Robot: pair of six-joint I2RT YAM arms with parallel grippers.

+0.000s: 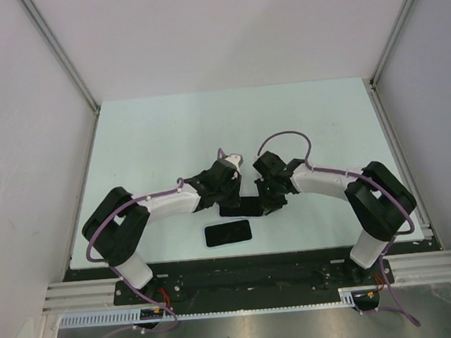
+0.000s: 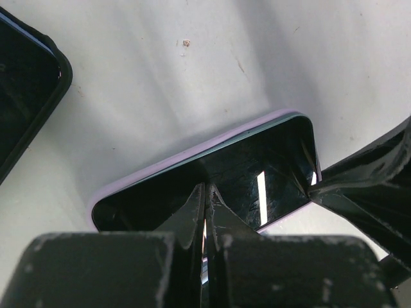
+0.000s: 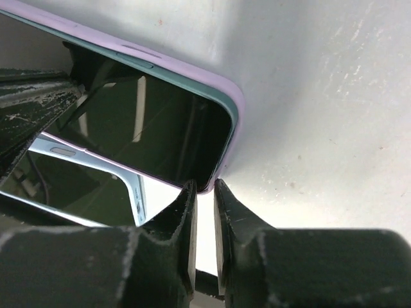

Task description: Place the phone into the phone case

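Two YAM arms meet over the middle of the pale table point(image 1: 167, 134), both grippers tipped down onto a phone point(image 1: 243, 208) lying flat with its dark screen up. Its long axis runs left to right, roughly parallel to the near table edge, and spans the gap from one gripper to the other.

The left gripper point(image 2: 206, 187) has its fingers drawn almost together, only a slit between them, holding nothing. Its tips rest on the glass between the long edges.

The right gripper point(image 3: 204, 186) is also nearly closed, its tips at the phone's rounded corner (whether they pinch the rim cannot be told).

A lilac phone case point(image 3: 232, 99) wraps the edges and corners that the wrist cameras show, and the phone's teal side sits just inside that rim. One black finger point(image 2: 369, 176) of the right gripper reaches in at the phone's far end as seen from the left wrist.

A second handset point(image 1: 228, 233), pale-edged and screen up, lies just on the base side of both grippers, its long axis parallel to the phone's.
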